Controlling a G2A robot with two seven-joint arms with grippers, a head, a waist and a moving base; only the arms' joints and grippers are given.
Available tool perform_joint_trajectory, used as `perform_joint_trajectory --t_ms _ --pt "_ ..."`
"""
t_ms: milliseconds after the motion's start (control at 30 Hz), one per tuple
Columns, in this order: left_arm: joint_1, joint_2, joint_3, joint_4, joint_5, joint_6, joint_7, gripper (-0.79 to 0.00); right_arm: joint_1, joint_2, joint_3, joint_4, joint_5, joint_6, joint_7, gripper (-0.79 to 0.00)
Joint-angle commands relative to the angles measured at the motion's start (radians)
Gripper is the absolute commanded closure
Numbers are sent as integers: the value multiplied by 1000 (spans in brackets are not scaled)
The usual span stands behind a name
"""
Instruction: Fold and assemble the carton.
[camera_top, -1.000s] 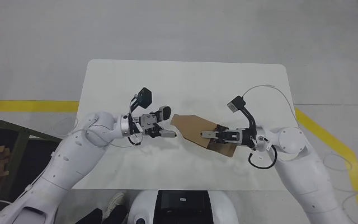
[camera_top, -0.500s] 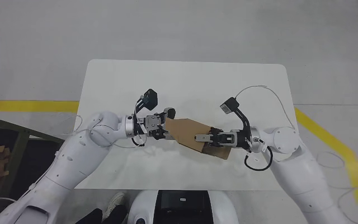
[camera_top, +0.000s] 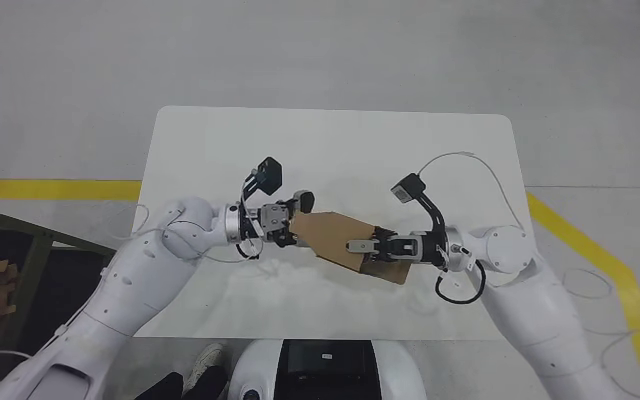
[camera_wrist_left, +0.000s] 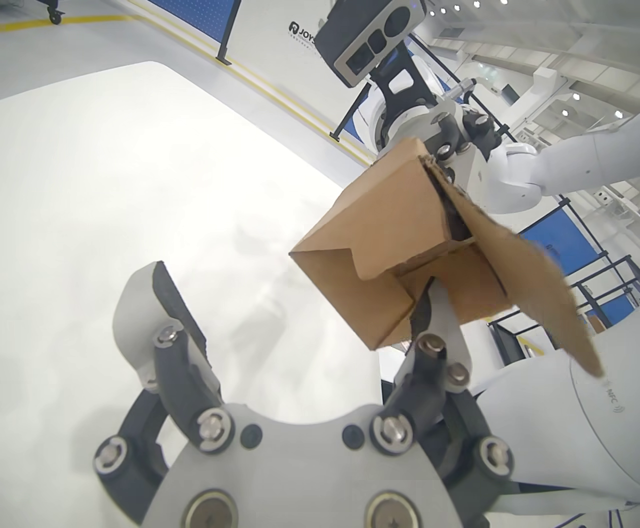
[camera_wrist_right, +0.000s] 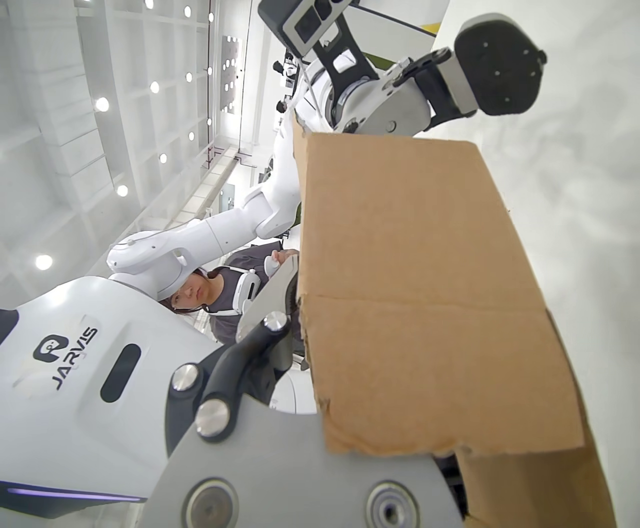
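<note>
A brown cardboard carton (camera_top: 345, 238) hangs well above the white table (camera_top: 200, 140), partly folded, with a loose flap (camera_wrist_left: 540, 295) sticking out. My right gripper (camera_top: 366, 246) is shut on the carton's wall, one finger (camera_wrist_right: 272, 300) showing beside the cardboard (camera_wrist_right: 425, 300). At the carton's other end my left gripper (camera_top: 297, 221) is open. One of its fingers (camera_wrist_left: 435, 310) touches the folded end flaps (camera_wrist_left: 380, 260), and the other (camera_wrist_left: 165, 310) stands apart over the table. Its round black pad (camera_wrist_right: 500, 70) shows beyond the carton in the right wrist view.
A thin white cable (camera_top: 470, 158) loops over the table's right side behind the right arm. The table's far half and left side are bare. A yellow floor line (camera_top: 60, 188) runs beside the table.
My left gripper has moved only slightly right and now touches the carton's end. The right arm has brought the carton slightly left. Little has changed in the last half second.
</note>
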Motion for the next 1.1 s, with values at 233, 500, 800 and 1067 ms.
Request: perform_joint_trajectory --t_ms 233,500,800,1067 --pt "54 26 -93 24 -6 -6 13 -785 7 6 10 33 57 -2 110 0" --pt "58 28 -113 -14 10 8 8 -785 27 1 -45 25 35 2 167 0" --pt "32 8 -52 -40 0 9 -24 -785 49 -7 -79 32 58 0 172 0" --pt "14 -5 -22 -38 -3 2 -32 -785 56 -7 -81 39 72 -1 171 0"
